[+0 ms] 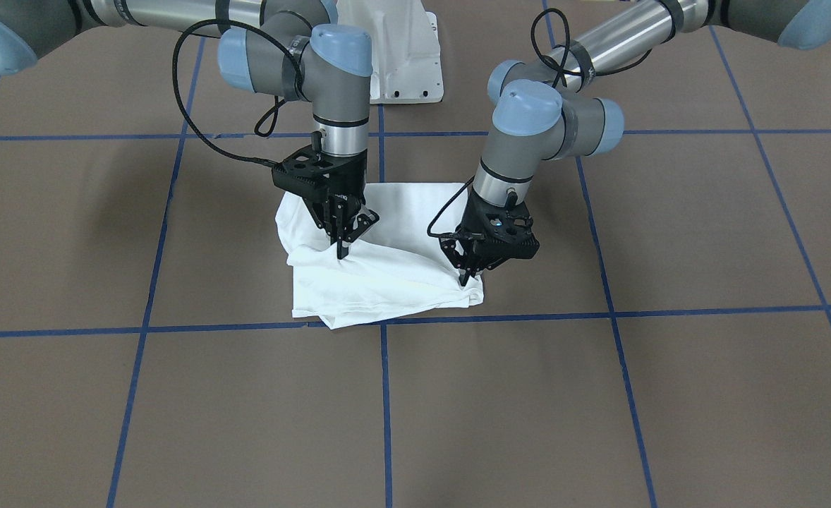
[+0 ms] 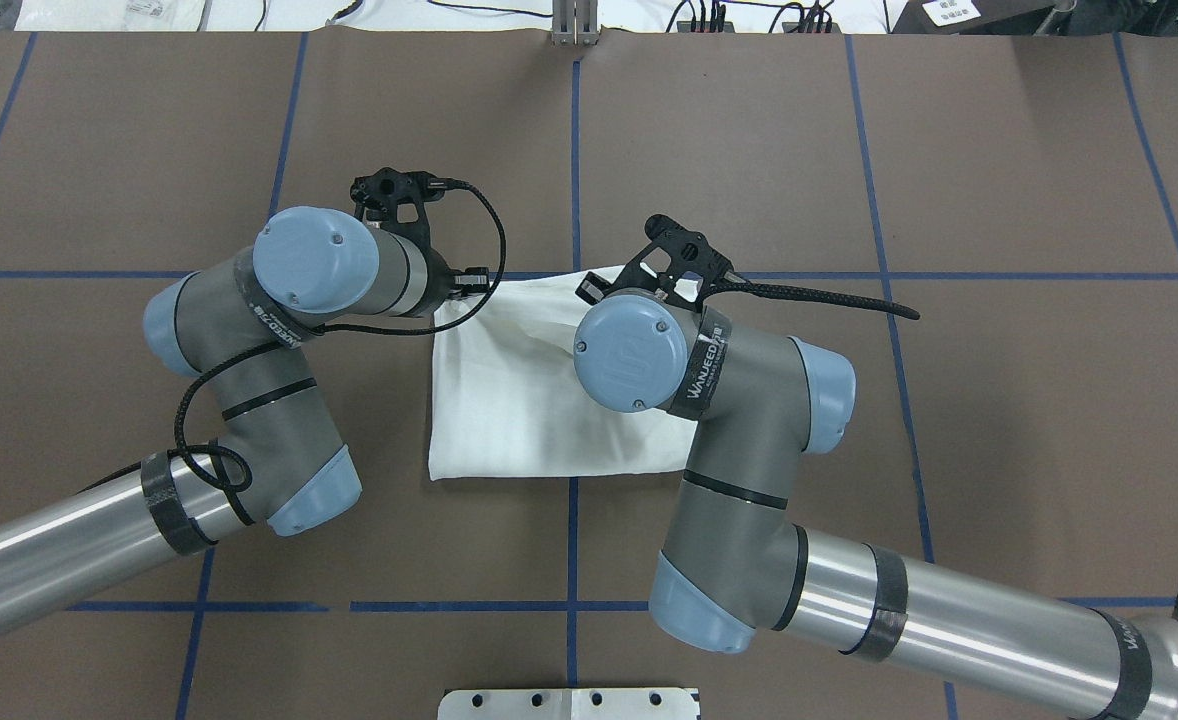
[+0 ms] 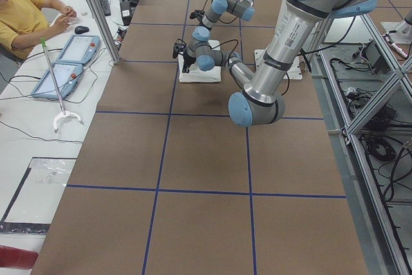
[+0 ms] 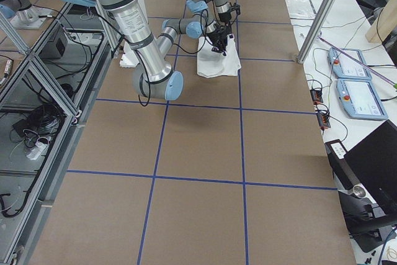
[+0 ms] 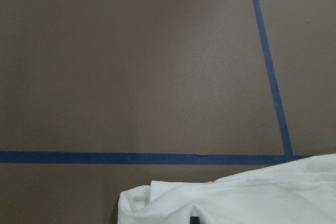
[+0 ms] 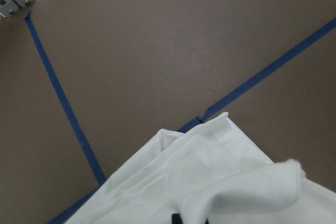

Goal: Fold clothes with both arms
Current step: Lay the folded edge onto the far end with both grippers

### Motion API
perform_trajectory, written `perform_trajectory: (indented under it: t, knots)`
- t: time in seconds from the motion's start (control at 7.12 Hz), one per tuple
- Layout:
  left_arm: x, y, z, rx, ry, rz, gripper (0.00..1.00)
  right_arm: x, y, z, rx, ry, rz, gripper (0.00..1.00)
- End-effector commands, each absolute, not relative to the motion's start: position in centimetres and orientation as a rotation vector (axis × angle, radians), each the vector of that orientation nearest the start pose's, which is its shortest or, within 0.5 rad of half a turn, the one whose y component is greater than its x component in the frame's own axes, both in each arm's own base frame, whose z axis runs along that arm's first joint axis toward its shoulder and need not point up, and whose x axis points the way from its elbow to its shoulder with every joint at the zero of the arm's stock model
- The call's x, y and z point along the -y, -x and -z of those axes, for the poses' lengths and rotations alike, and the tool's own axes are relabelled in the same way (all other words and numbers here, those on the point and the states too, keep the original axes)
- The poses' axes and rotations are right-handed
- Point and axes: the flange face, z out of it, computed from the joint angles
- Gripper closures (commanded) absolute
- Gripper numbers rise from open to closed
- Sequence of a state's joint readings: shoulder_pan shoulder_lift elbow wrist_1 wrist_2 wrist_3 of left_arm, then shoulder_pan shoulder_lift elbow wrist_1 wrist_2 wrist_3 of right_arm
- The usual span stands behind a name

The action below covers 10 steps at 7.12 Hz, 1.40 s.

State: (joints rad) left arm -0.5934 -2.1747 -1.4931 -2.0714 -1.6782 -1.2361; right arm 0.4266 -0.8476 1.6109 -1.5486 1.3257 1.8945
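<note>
Seen from my remote station, the brown-covered table [image 1: 599, 409] fills the frame, ruled into squares by blue tape lines [image 1: 385, 395]. The white pedestal [image 1: 405, 56] stands at the robot's end.

The left arm [image 1: 528, 120] and the right arm [image 1: 331, 77] both bend down over the middle of the table. Each wrist points steeply at the cloth.

The white T-shirt [image 1: 380, 289] lies between them as a compact, roughly rectangular bundle, already several layers thick. It straddles the centre tape line, and its operator-side edge just touches the cross line. No print shows on the upper face.

The left gripper [image 1: 466, 275] looks clenched on the T-shirt at its operator-side corner, fingers drawn to a point in a puckered ridge of fabric. The right gripper [image 1: 343, 247] also appears pinched shut on the T-shirt, but further in from the edge, with a loose lobe of cloth bulging beyond it. Both wrist cameras show bunched white fabric at the bottom of their views.

I judge the step in hand to be carrying this edge over for one more fold. To do it well I would raise both pinches together and to the same height, then keep the span between them lightly taut. Because the two grips sit unevenly, the fold could land skewed. I would steer the right side to match, lay the edge flush on the far one, and let go only once the cloth lies flat.
</note>
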Motion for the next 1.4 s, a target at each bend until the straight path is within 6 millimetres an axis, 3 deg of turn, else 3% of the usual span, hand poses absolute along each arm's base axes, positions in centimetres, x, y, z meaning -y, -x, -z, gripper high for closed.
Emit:
perform_trajectory:
  t: [0.0,0.14,0.28,0.42,0.56,0.7,0.98,1.12,1.26]
  knots:
    - [50.5,-53.1,-29.2,-0.956,-0.371,0.174,1.0,44.6,57.6,-21.6,0.773,-0.296,-0.79,1.0]
    - [50.4,-53.0,-29.0,-0.958,-0.372,0.172,0.35,44.9,57.5,-21.6,0.757,-0.324,-0.722,0.29]
    - [50.3,-52.7,-28.4,-0.977,-0.384,0.17,0.0,44.9,57.6,-20.4,0.766,-0.336,-0.695,0.0]
    - [49.6,-51.1,-26.5,-1.009,-0.424,0.121,0.0,44.9,57.8,-19.2,0.784,-0.33,-0.689,0.0]
    - [48.8,-49.1,-26.3,-1.001,-0.505,0.007,0.0,44.6,58.2,-19.2,0.782,-0.326,-0.683,0.0]
    - [48.7,-48.1,-26.8,-0.992,-0.525,-0.014,0.0,43.8,59.9,-20.3,0.756,-0.316,-0.67,0.0]
    - [48.6,-48.1,-27.1,-0.996,-0.512,-0.029,0.0,44.8,62.7,-21.4,0.696,-0.317,-0.652,0.0]
    - [48.5,-48.0,-27.1,-0.996,-0.512,-0.029,0.0,45.7,62.6,-21.0,0.695,-0.325,-0.656,0.0]
    - [48.5,-48.0,-27.1,-0.997,-0.511,-0.028,0.0,46.2,63.4,-23.0,0.644,-0.333,-0.624,0.0]
